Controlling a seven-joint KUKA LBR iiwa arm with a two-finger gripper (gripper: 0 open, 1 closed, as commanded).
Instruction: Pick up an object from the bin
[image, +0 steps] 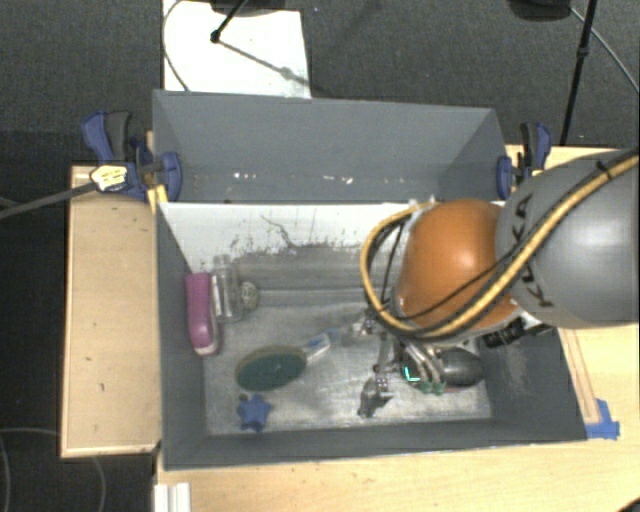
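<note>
My gripper hangs low over the bin floor, right of centre and near the front wall, under the orange cover. Nothing shows in it. A dark green oval brush with a pale blue handle lies on the floor just left of it, the handle end pointing toward the gripper. Close on its right lies a dark grey rounded thing, partly hidden by the arm. A small blue star-shaped piece sits in the front left corner.
A pink, stapler-like bar lies along the left wall, with a clear plastic piece beside it. The arm and its orange cover hide the right part of the bin. Bare floor stretches along the back wall.
</note>
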